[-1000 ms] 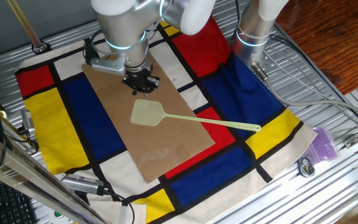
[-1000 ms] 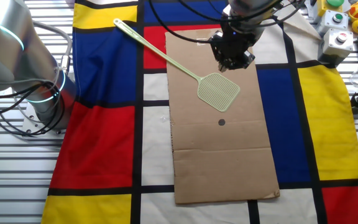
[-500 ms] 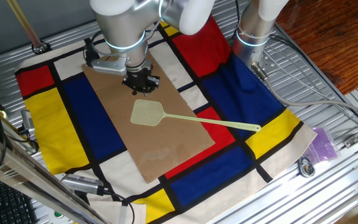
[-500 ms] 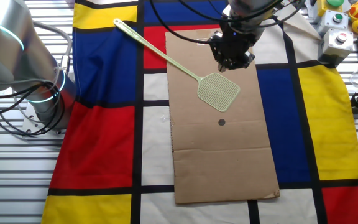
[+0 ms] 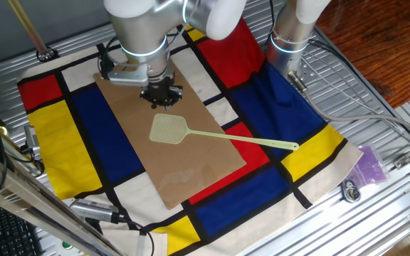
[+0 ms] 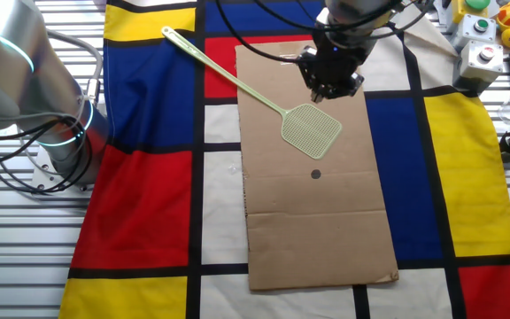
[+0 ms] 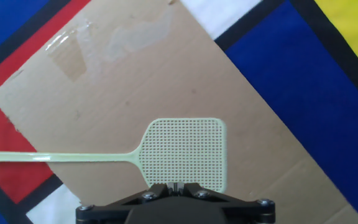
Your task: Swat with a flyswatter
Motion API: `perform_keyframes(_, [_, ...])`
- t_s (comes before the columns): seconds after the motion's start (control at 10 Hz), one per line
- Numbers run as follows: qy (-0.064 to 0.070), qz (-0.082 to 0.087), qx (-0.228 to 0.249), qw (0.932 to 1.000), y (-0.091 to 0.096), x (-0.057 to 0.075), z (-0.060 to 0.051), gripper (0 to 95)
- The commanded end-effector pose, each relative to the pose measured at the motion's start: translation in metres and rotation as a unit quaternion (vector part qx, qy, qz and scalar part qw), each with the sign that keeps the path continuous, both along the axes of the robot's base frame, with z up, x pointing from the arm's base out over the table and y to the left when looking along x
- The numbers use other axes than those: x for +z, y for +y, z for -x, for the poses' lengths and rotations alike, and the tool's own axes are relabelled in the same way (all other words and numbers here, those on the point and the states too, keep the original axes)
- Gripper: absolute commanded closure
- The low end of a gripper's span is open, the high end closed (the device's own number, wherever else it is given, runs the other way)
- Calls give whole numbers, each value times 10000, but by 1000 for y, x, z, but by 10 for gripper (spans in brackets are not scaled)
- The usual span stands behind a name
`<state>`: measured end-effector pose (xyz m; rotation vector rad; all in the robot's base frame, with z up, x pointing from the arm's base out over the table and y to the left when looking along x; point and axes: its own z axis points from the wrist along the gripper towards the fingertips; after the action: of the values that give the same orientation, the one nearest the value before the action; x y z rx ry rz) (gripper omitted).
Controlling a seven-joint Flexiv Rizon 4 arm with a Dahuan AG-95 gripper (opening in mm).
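Note:
The pale yellow-green flyswatter [image 5: 168, 129] lies flat on the brown cardboard sheet [image 5: 191, 178]. Its mesh head is on the sheet and its thin handle runs off onto the coloured cloth. It also shows in the other fixed view [image 6: 312, 129] and in the hand view [image 7: 185, 152]. My gripper [image 5: 161, 96] hangs above the sheet just beyond the far edge of the head, apart from it. It also shows in the other fixed view [image 6: 330, 87]. In the hand view my gripper [image 7: 174, 186] has its fingers pressed together with nothing between them.
A small dark spot [image 6: 316, 175] sits on the cardboard sheet [image 6: 317, 230] near the head. The checked cloth [image 5: 91, 135] covers the table. A second arm's base [image 6: 60, 133] stands at one side. Button boxes [image 6: 481, 53] and cables lie along the table edge.
My hand has shifted very slightly above the sheet. The flyswatter has not moved.

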<state>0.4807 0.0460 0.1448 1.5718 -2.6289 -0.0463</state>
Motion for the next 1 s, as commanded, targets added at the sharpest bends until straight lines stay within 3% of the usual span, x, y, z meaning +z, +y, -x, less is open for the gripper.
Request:
perform_keyframes(0.1, [2, -149, 1016, 9947, 0, -1, -1, 950])
perform_keyframes(0.2, [9, -150, 1169, 9930, 0, -1, -1, 950])
perform_keyframes(0.3, [15, -58, 1594, 9872, 0, -1, -1, 950])
perform_keyframes(0.5, [-14, -122, 1926, 9812, 0, -1, -1, 950])
perform_keyframes(0.9, [-18, -133, 2339, 9722, 0, -1, -1, 950])
perform_keyframes(1.0, [-18, -157, 2635, 9645, 0, -1, -1, 950])
